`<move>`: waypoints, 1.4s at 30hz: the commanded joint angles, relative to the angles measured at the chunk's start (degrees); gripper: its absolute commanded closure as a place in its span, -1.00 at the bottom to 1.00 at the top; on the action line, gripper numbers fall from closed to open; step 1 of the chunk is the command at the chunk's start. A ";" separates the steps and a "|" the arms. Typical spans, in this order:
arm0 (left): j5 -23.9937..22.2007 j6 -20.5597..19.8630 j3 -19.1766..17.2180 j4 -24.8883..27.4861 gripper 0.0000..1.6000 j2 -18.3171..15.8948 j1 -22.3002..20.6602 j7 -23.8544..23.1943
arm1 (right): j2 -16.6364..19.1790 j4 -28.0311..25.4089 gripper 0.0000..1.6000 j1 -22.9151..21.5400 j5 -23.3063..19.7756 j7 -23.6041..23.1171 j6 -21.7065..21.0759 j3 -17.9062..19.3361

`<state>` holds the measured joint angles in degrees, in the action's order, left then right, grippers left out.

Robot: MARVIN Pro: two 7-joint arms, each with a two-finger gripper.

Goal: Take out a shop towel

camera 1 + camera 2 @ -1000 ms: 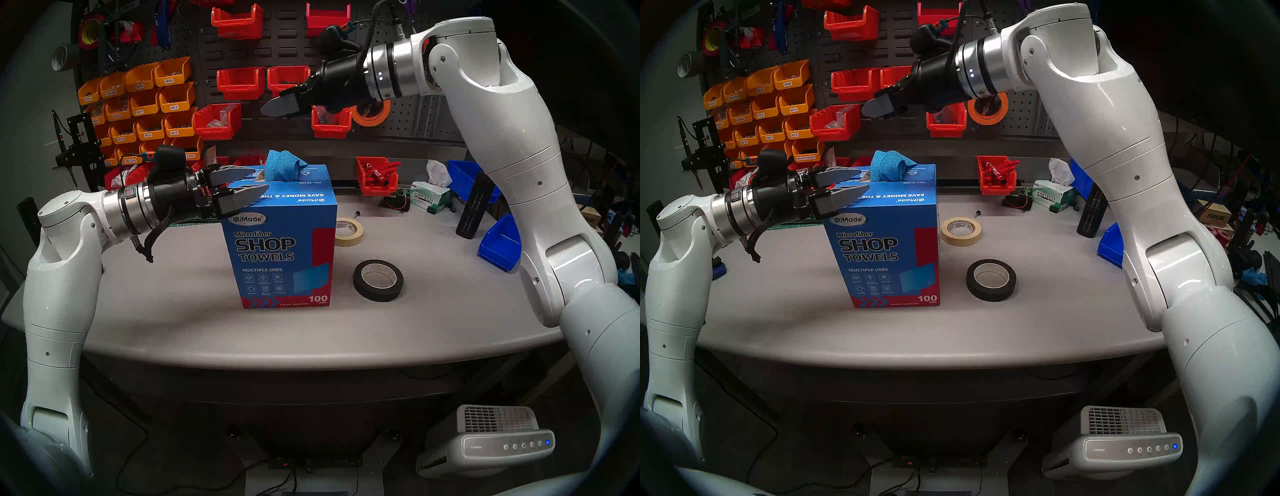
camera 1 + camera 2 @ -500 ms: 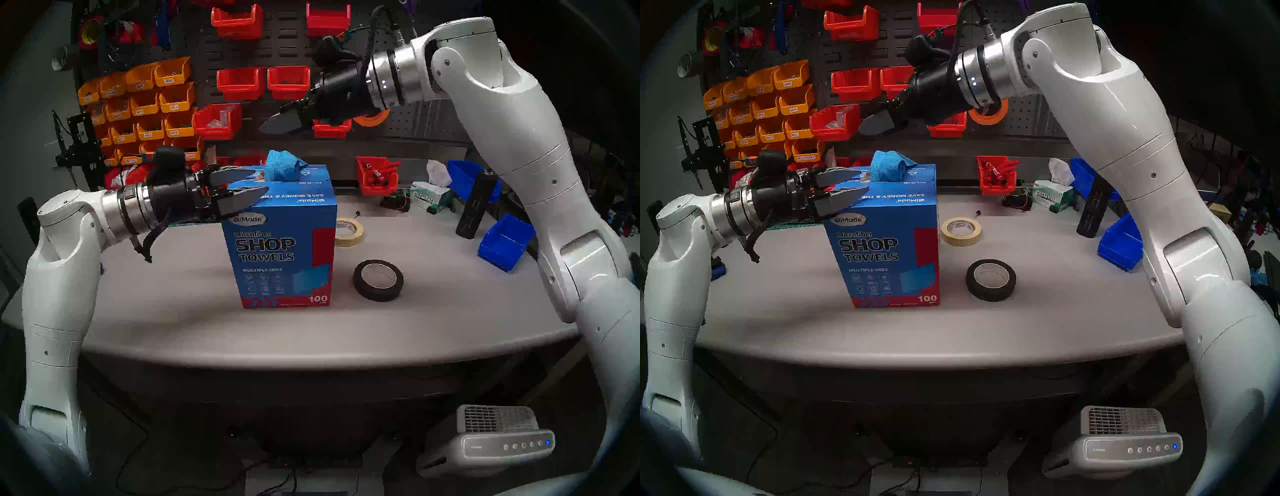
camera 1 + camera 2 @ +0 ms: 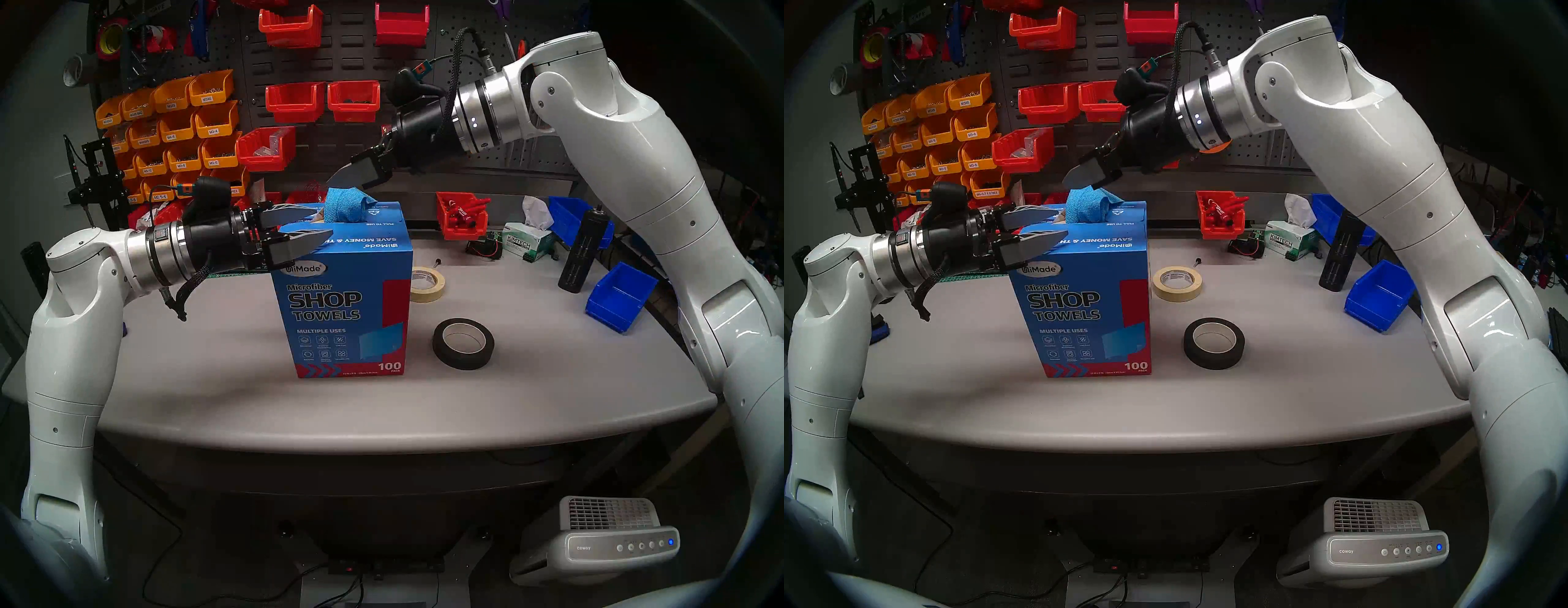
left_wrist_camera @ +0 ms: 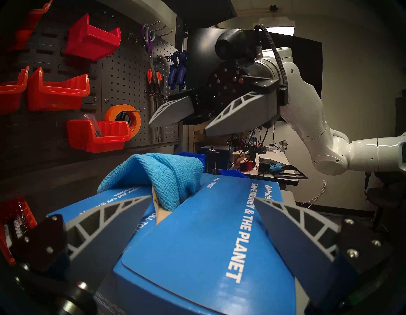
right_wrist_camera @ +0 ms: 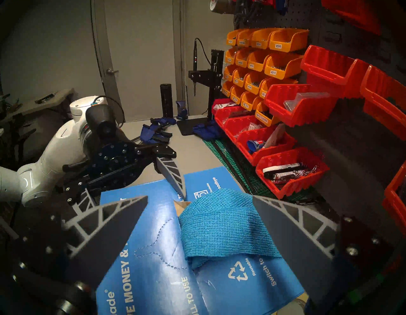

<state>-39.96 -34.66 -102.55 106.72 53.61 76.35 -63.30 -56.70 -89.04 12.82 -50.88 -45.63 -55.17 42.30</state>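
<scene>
Vs a sec ago: right gripper (image 3: 345,181) has dropped from up by the red bins to just above the shop towel (image 3: 345,206), tilted down-left, jaws wide, holding nothing. Left gripper (image 3: 316,223) unchanged: level, jaws spread across the top left edge of the carton (image 3: 345,305), empty. Towel pokes out of the carton's top slot. Carton reads "UiMade Microfiber SHOP TOWELS", "100 PACK", "PULL TO USE". Tissue box (image 3: 526,246) at back: "KIMTECH".

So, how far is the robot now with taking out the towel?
Done: nothing; the shop towel sits in the carton slot. In hand: left gripper open astride the carton top, right gripper open over the towel. Left: grasp and pull.
</scene>
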 commanded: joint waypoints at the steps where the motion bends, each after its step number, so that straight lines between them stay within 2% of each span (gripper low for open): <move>1: 0.12 0.09 0.08 0.31 -1.00 0.13 -0.38 0.36 | 1.47 0.17 -1.00 -4.05 -2.57 1.39 0.17 -0.58; 9: -0.02 -0.02 -0.03 0.39 -1.00 -0.06 -0.34 0.53 | 1.92 0.90 -1.00 -5.01 -4.37 2.98 0.17 -2.32; 10: -0.08 0.02 -0.15 0.52 -1.00 -0.05 -0.20 0.72 | 2.05 1.58 -1.00 -5.85 -5.71 3.80 0.17 -3.87; 42: -0.32 -0.40 -0.94 2.16 -1.00 0.26 1.62 1.63 | -0.41 4.73 -1.00 -5.62 -6.83 4.85 0.17 -7.50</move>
<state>-40.17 -35.18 -103.37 108.31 53.59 77.64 -61.68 -56.98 -83.87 9.09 -57.34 -40.64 -55.16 33.94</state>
